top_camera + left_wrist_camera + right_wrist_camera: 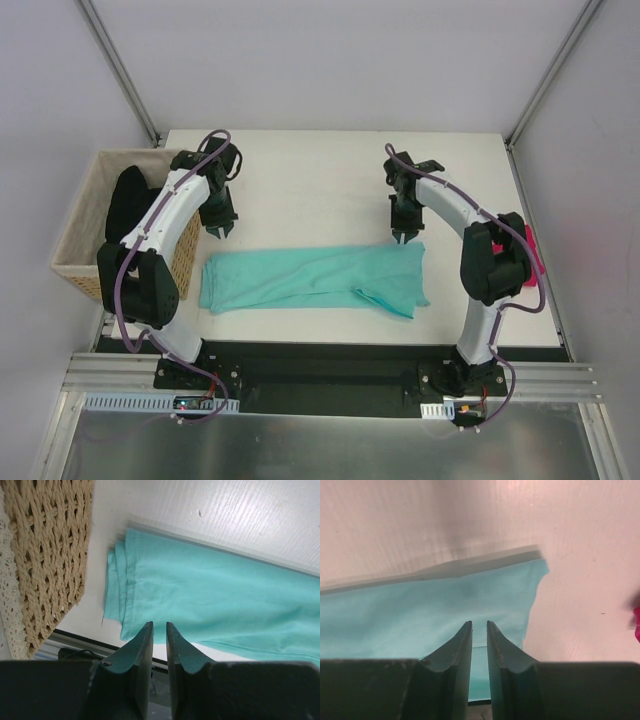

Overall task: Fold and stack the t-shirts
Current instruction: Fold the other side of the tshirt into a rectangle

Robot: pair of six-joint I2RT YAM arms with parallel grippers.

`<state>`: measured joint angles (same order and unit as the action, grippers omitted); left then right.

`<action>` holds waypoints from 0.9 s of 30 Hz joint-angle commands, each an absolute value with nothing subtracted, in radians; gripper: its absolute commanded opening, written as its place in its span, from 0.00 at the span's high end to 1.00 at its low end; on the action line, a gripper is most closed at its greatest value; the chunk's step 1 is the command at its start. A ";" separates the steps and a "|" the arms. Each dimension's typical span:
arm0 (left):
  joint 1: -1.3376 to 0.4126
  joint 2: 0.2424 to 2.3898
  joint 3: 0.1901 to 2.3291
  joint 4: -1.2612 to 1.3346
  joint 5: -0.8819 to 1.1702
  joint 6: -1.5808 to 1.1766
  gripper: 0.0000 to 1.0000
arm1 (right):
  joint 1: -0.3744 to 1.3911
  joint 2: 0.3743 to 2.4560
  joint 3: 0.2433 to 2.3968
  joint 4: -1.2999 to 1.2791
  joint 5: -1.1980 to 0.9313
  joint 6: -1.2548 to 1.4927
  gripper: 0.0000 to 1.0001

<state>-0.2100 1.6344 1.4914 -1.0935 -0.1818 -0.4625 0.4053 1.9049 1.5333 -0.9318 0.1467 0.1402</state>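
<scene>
The teal-mint t-shirt [310, 278] lies folded into a long strip across the near part of the table. It also shows in the left wrist view [210, 595] and the right wrist view [420, 615]. My left gripper [221, 229] [160, 625] hangs above the strip's far left corner. Its jaws are nearly together and hold nothing. My right gripper [405, 238] [479, 624] hangs above the far right corner in the same way, also empty. The magenta-pink t-shirt [530, 262] lies at the table's right edge, mostly hidden behind the right arm.
A wicker basket [85, 225] [50, 555] stands on the table's left edge with a dark cloth [128, 200] in it. A sliver of pink [637, 622] shows at the right wrist view's edge. White tabletop [320, 180] lies behind the strip.
</scene>
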 commanded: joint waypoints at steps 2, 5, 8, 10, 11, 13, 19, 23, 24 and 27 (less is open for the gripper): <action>-0.216 1.651 1.551 -1.146 -0.216 -0.445 0.83 | 0.380 1.908 1.529 -0.950 0.193 0.132 0.78; -0.216 1.663 1.568 -1.149 -0.212 -0.443 0.83 | 0.374 1.895 1.500 -0.940 0.204 0.138 0.69; -0.216 1.681 1.592 -1.152 -0.210 -0.440 0.84 | 0.368 1.859 1.464 -0.925 0.202 0.144 0.63; -0.216 1.695 1.611 -1.155 -0.207 -0.437 0.84 | 0.364 1.849 1.451 -0.927 0.207 0.147 0.62; -0.216 1.701 1.615 -1.155 -0.206 -0.439 0.84 | 0.362 1.839 1.430 -0.927 0.213 0.152 0.61; -0.216 1.709 1.629 -1.157 -0.199 -0.439 0.84 | 0.354 1.827 1.407 -0.922 0.216 0.158 0.61; -0.216 1.724 1.646 -1.160 -0.192 -0.437 0.84 | 0.334 1.758 1.330 -0.908 0.229 0.189 0.62; -0.216 1.730 1.641 -1.164 -0.190 -0.439 0.84 | 0.327 1.709 1.273 -0.907 0.230 0.212 0.63; -0.218 1.729 1.641 -1.166 -0.190 -0.440 0.84 | 0.328 1.701 1.264 -0.908 0.230 0.218 0.63; -0.218 1.732 1.638 -1.167 -0.189 -0.442 0.84 | 0.328 1.680 1.226 -0.908 0.218 0.229 0.64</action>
